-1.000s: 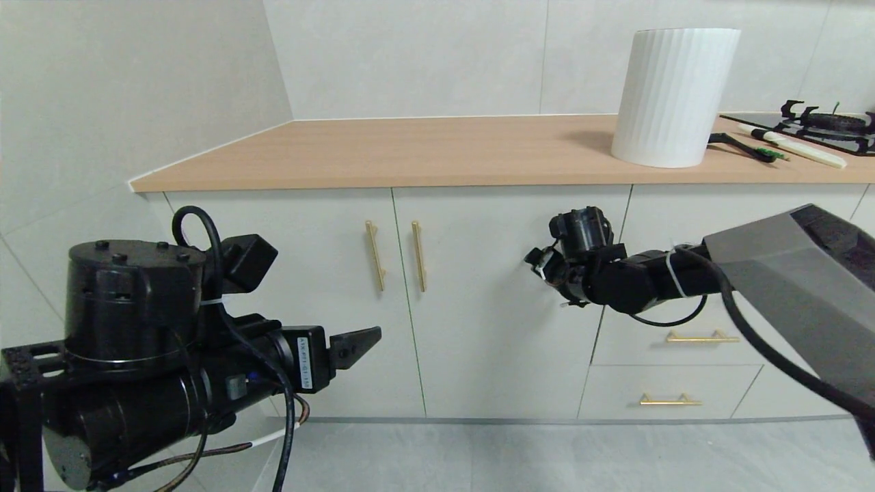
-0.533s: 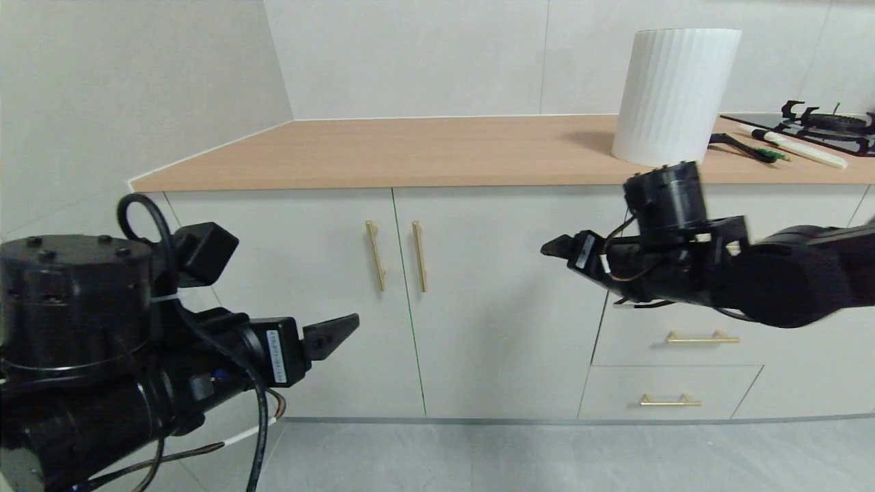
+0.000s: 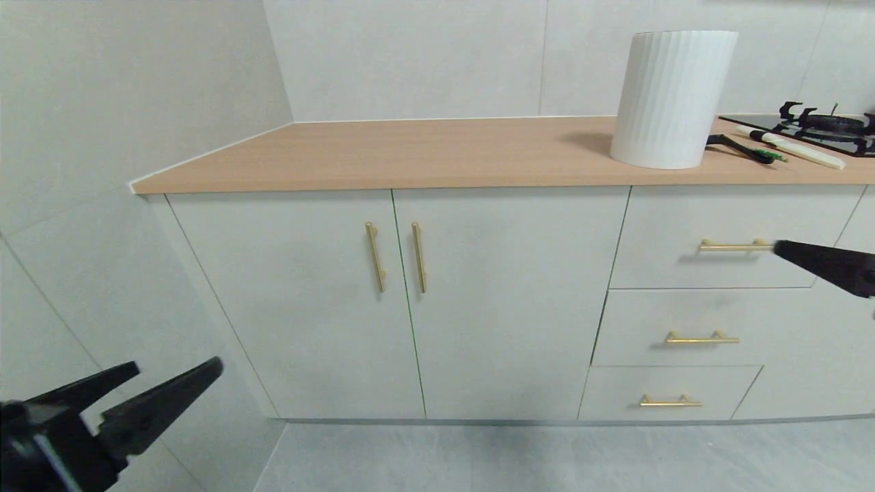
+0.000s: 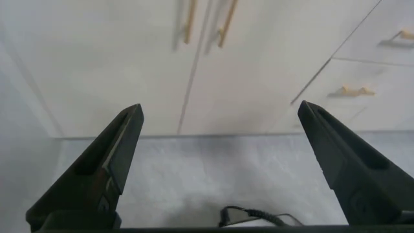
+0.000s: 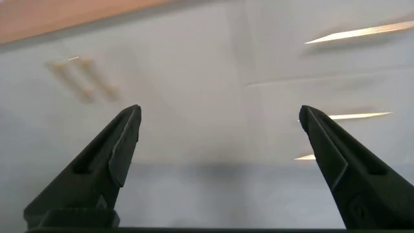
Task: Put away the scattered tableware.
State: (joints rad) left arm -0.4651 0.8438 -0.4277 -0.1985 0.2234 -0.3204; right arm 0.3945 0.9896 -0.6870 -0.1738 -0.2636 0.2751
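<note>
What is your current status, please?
Left gripper open, low by cabinet. Right gripper open, near top drawer handle. Tableware on countertop beside white container, untouched.

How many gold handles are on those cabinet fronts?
5: two upright, left door handle and right door handle; three level, top drawer handle, middle drawer handle, bottom drawer handle. More may lie beyond the view's edge.

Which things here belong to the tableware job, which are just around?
Job: black-handled utensil, long cream utensil, tall white ribbed container (likely).
Around: black stove grate, pale cabinet doors with brass handles, pale drawers.
</note>
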